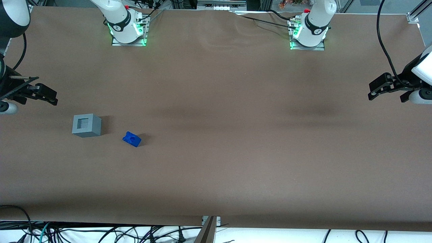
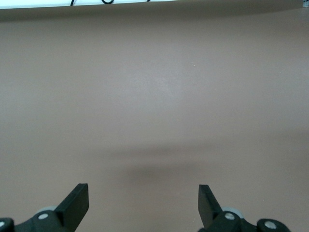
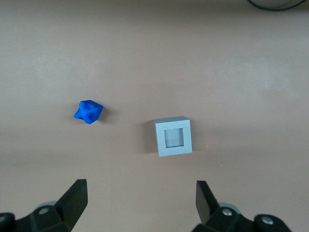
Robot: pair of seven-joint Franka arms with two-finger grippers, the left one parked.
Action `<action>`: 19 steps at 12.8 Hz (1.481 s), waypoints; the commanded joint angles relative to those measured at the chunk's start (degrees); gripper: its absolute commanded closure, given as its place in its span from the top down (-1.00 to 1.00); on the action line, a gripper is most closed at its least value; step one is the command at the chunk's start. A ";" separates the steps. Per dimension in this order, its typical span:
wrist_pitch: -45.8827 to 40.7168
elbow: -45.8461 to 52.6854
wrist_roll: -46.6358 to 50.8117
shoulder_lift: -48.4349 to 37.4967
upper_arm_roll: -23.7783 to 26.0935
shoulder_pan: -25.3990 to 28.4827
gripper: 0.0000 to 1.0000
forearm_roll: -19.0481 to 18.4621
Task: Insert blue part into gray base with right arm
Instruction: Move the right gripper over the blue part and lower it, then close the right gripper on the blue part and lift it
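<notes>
1. On the brown table (image 1: 216, 135), toward the working arm's end, sits the gray base (image 1: 86, 125), upright, its square recess facing up and holding nothing.
2. Near the base, at about its 4 o'clock in the front view, lies the blue part (image 1: 132, 139), resting on the table with its round dimple showing on an upward face. It is apart from the base and slightly nearer the front camera.
3. Up at about the base's 10 o'clock in the front view hangs the gripper (image 1: 40, 94), at the table's edge on the right arm (image 1: 10, 20). It is raised above the surface and well clear of both pieces.
4. Seen from the right wrist view, the gripper (image 3: 140, 198) has its 2 black fingers (image 3: 75, 198) spread wide, with bare table between them. It grips nothing.
5. Also in that wrist view, the base (image 3: 174, 136) and the part (image 3: 88, 111) lie apart from each other, both untouched by the fingers.
</notes>
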 commanded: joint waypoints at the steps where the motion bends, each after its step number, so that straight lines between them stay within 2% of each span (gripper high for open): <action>1: 0.28 -0.60 -0.25 0.93 0.48 0.27 0.98 -0.80; 3: 0.98 -0.51 1.06 2.69 0.48 1.23 0.98 -0.27; 8: 7.39 -0.51 21.00 9.98 0.48 3.69 0.98 2.37; 11: 10.46 -0.51 24.17 15.16 0.48 4.05 0.98 8.24; 16: 18.99 -0.77 28.48 24.13 0.39 8.96 0.98 8.08; 19: 22.51 -1.21 28.93 27.47 0.13 9.41 0.98 7.56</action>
